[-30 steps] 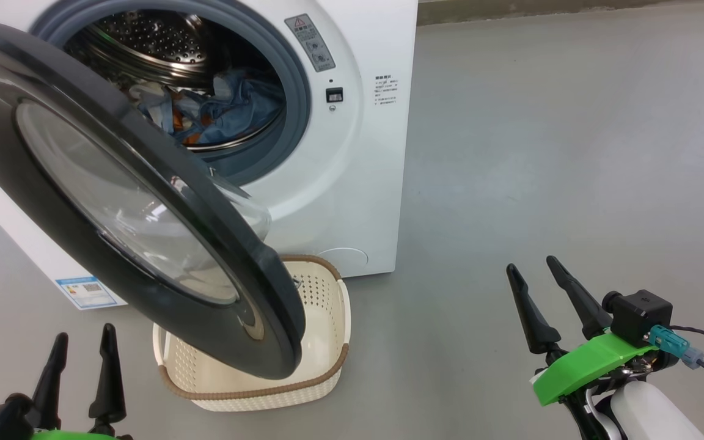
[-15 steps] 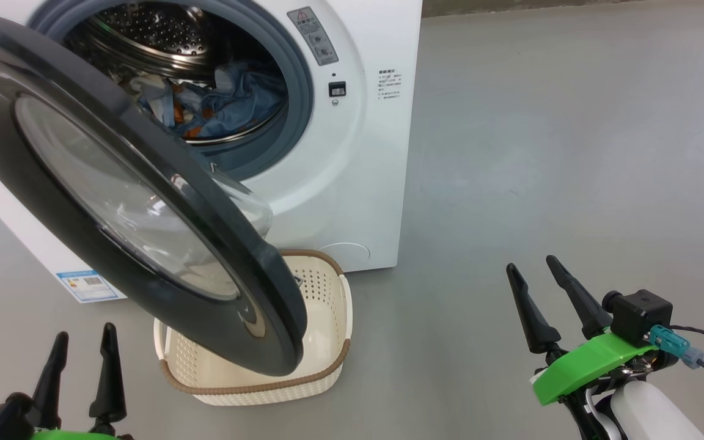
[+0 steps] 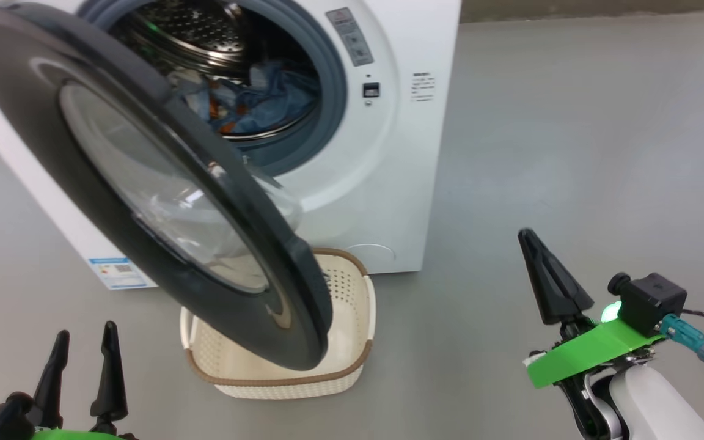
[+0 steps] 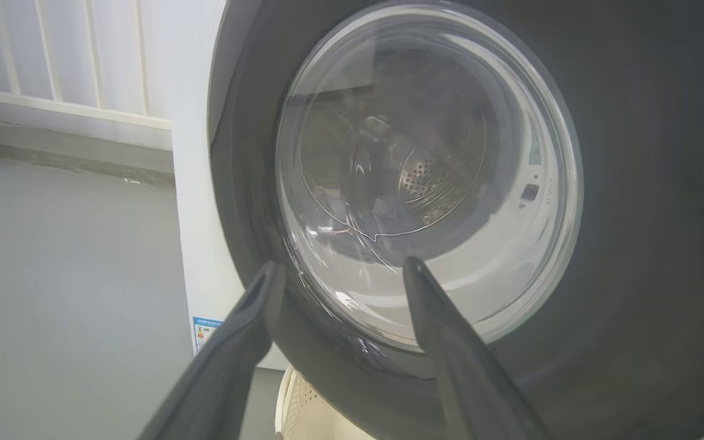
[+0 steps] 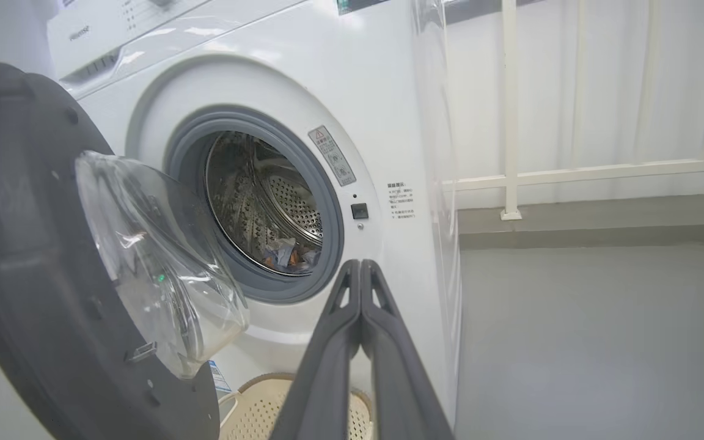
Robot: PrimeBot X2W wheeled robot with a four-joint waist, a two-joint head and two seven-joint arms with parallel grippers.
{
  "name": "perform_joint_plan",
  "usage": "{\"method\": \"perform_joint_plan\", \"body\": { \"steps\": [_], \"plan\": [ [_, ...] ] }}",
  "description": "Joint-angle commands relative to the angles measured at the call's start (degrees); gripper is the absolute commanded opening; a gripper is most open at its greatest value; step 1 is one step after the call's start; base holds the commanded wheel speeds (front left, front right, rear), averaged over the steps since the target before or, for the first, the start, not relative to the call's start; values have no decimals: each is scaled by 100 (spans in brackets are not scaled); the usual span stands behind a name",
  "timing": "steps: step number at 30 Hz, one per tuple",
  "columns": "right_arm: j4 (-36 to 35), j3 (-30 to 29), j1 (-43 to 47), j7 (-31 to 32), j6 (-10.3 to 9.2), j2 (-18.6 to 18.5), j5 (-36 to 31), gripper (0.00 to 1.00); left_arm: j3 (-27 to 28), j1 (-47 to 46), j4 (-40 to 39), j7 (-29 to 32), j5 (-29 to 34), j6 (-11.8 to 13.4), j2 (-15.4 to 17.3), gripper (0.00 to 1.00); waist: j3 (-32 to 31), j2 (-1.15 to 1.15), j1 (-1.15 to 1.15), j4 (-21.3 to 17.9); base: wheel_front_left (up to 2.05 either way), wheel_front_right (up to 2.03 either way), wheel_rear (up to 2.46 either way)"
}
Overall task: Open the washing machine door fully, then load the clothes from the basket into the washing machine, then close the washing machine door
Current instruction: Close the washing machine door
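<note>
The white washing machine [image 3: 388, 153] stands with its black round door [image 3: 144, 183] swung open toward me, the glass bowl bulging inward. Light blue clothes [image 3: 260, 104] lie inside the steel drum; they are also visible [image 5: 285, 253] in the right wrist view. The cream basket [image 3: 303, 366] sits on the floor under the door's lower edge and looks empty. My left gripper [image 3: 81, 360] is open at the lower left, pointing at the door's outer face [image 4: 633, 183]. My right gripper [image 3: 532, 244] is shut on nothing at the lower right, fingers pressed together [image 5: 360, 269].
Grey floor [image 3: 572, 153] stretches wide to the right of the machine. A white railing with curtain [image 5: 572, 171] runs behind. A blue label sticker [image 3: 121, 272] sits low on the machine's front.
My right gripper has shut and risen slightly. The camera has shifted, so the machine and basket sit further right in the picture. The left gripper keeps its place.
</note>
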Motion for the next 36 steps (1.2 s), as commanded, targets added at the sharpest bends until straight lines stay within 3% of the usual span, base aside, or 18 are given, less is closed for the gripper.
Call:
{"method": "perform_joint_plan", "body": {
  "steps": [1,12,17,28,36],
  "plan": [
    [-254,65,-56,-69,42,15,-59,0,218,-175,-138,-60,-49,-27,95,100,-67,0,0,169,0,0,0],
    [-1997,565,-47,-69,42,56,-51,0,173,-100,-98,-60,-101,-27,37,100,-236,0,0,943,0,0,0],
    [-2350,964,-107,-69,42,88,6,0,151,-91,-81,-60,-117,-27,45,100,-291,0,0,1224,0,0,0],
    [-1775,2163,-527,-69,42,-250,123,0,73,-89,-49,-60,-164,-27,38,100,-355,0,0,1674,0,0,0],
    [-635,2669,-727,-69,42,-494,455,0,104,-58,-7,-60,-238,-27,-6,100,-428,0,0,2015,0,0,0]
  ]
}}
